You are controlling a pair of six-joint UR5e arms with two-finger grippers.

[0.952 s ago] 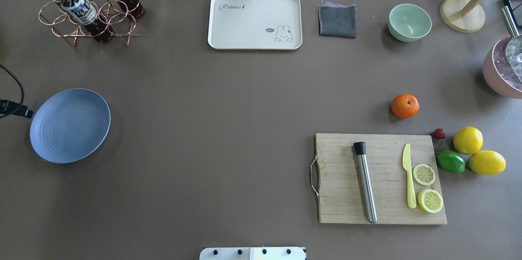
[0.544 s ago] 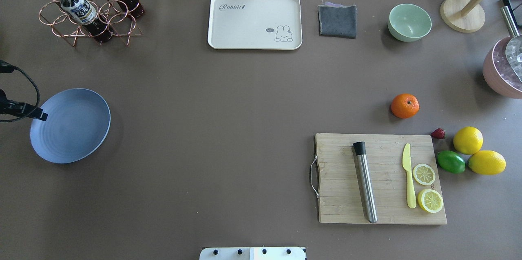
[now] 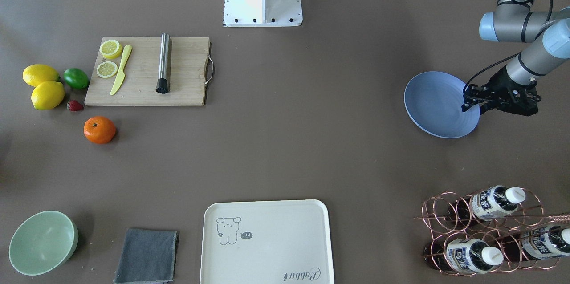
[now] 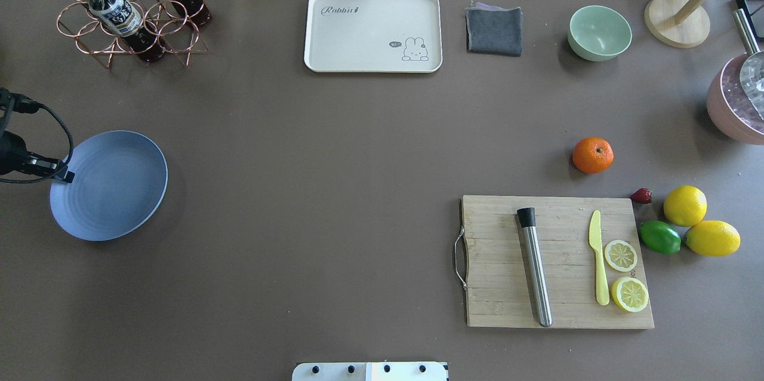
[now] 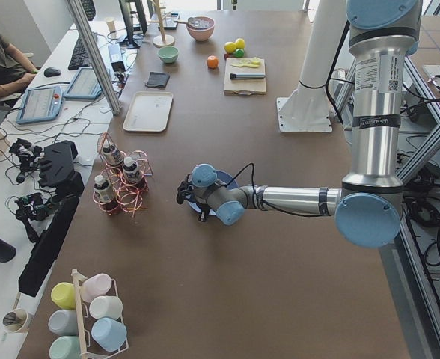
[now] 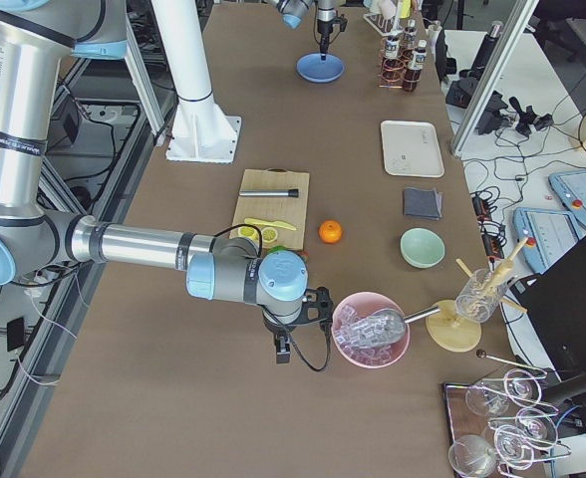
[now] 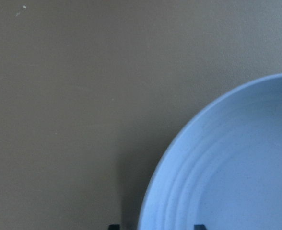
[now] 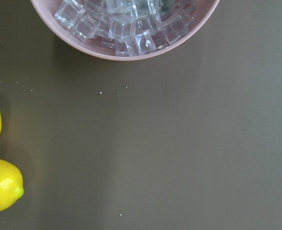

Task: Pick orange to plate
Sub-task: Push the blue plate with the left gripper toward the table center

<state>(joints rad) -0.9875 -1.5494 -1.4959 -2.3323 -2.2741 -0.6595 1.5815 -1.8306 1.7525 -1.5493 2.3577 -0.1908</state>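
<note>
Orange [image 4: 592,155] rests near cutting board [image 4: 495,261] (well apart from plate [image 4: 113,190])

Overhead: behind robot base [image 4: 370,371], down on whole table [image 4: 358,148].
Front-facing: opposite side, mirrored.
Sides: table ends, lengthwise.
Left wrist: close over plate [image 7: 237,163] rim.
Right wrist: close over lemon [image 8: 2,184], pink bowl [image 8: 131,50]; both at overhead's right.

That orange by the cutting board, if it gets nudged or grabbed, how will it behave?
The orange is round and sits free on the flat table, so a nudge would probably send it rolling. Its curved sides might slip from an off-centre pinch. It looks no bigger than the lemons, so likely light.
</note>
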